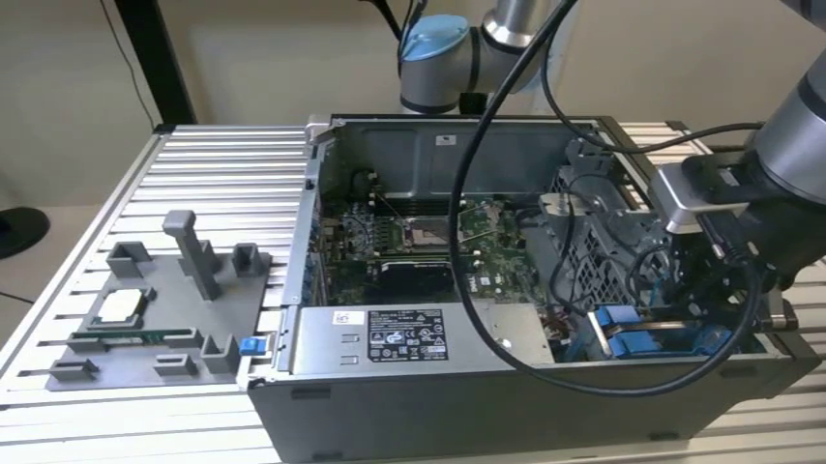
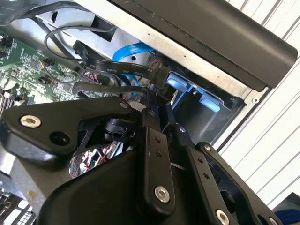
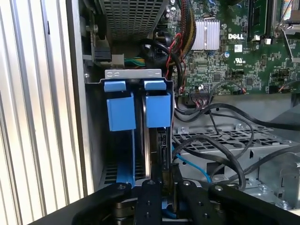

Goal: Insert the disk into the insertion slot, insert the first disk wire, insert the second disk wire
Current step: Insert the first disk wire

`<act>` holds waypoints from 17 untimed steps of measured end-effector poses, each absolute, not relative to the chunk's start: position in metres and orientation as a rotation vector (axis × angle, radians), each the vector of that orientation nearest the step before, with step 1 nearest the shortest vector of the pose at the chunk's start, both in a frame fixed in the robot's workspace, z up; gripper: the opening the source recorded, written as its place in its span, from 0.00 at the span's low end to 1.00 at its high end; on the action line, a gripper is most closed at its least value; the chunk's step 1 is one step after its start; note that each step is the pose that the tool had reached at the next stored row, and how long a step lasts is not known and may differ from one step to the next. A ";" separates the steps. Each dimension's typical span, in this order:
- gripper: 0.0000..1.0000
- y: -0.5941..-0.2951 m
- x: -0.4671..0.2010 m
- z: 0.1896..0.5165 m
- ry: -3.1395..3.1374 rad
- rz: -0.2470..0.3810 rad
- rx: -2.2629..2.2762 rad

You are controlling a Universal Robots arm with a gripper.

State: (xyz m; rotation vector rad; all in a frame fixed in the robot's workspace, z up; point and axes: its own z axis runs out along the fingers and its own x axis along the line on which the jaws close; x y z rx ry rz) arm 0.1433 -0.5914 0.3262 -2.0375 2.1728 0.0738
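Deep in the open grey metal computer case (image 1: 490, 416), we find the flat silver-grey disk (image 3: 150, 140) in its bright blue carrier, seated upright in the blue-railed grey insertion slot (image 3: 132, 75). Our gripper (image 3: 166, 183) is pressed nearly together, apparently pinching the thin blue disk wire (image 3: 190, 164) at the disk's edge. We judge the first-wire step in hand; it needs a square, straight push, clear of loose black cables (image 3: 220, 110).

White logo print on motherboard (image 3: 225, 65)

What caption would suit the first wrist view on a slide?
Gripper at the blue-railed drive bay, black cables and green circuit board alongside.
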 end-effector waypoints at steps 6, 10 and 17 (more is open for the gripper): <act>1.00 -0.591 0.143 0.341 2.172 0.077 -2.035; 1.00 -0.591 0.143 0.346 2.172 0.077 -2.035; 1.00 -0.591 0.143 0.362 2.174 0.073 -2.038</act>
